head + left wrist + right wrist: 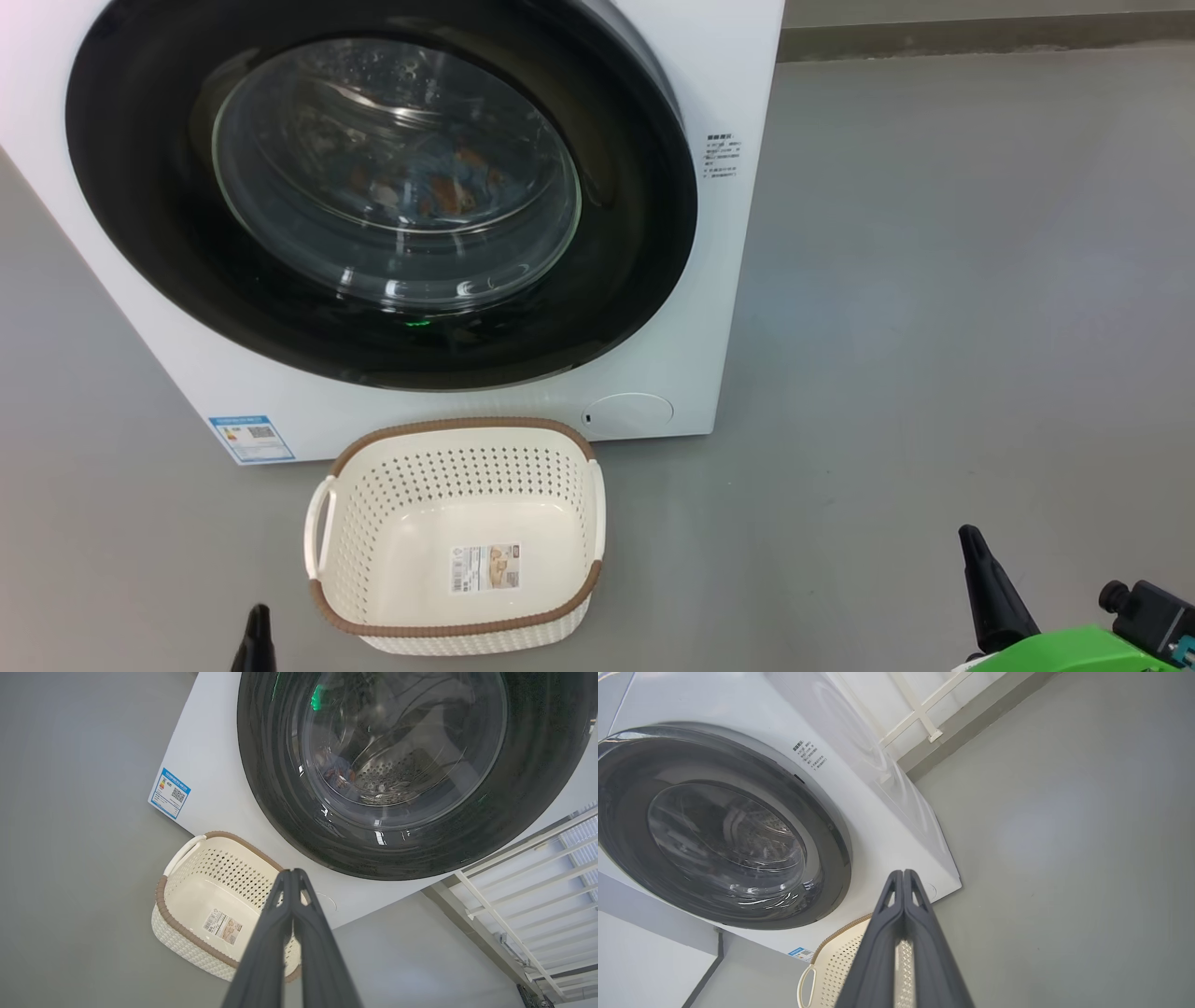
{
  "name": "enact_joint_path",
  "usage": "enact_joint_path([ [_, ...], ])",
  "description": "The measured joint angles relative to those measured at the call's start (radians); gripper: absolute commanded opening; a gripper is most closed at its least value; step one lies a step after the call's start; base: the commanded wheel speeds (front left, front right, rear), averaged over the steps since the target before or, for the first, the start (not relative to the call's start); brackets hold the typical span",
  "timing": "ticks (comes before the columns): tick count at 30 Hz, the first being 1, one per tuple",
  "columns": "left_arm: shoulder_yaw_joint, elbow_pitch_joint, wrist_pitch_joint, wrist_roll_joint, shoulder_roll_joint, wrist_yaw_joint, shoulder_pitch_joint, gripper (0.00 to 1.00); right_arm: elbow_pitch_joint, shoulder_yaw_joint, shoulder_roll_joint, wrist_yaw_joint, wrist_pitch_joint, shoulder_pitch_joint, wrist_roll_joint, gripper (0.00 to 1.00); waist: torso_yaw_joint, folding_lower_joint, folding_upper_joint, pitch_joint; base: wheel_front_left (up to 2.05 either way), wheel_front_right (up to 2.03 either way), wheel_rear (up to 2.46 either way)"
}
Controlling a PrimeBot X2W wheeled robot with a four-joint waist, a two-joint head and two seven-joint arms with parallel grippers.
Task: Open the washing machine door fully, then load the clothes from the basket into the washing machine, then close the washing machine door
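One basket (448, 476) before closed washing machine door (392, 177), blue label (252, 439) nearby

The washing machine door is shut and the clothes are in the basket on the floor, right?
No, the basket is empty: in the head view its base is bare but for a label sticker. The clothes are inside the washing machine, behind the glass of the shut washing machine door.
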Motion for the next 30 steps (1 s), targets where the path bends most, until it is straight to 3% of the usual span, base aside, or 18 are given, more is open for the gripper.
enact_joint_path([
  [30,0.02,-0.015,0.084,-0.312,0.005,0.0,-0.048,0.0,0.001,-0.027,0.005,-0.003,0.086,-0.034,0.347,0.0,-0.02,0.0,0.0,0.002,0.0,0.0,0.0],
])
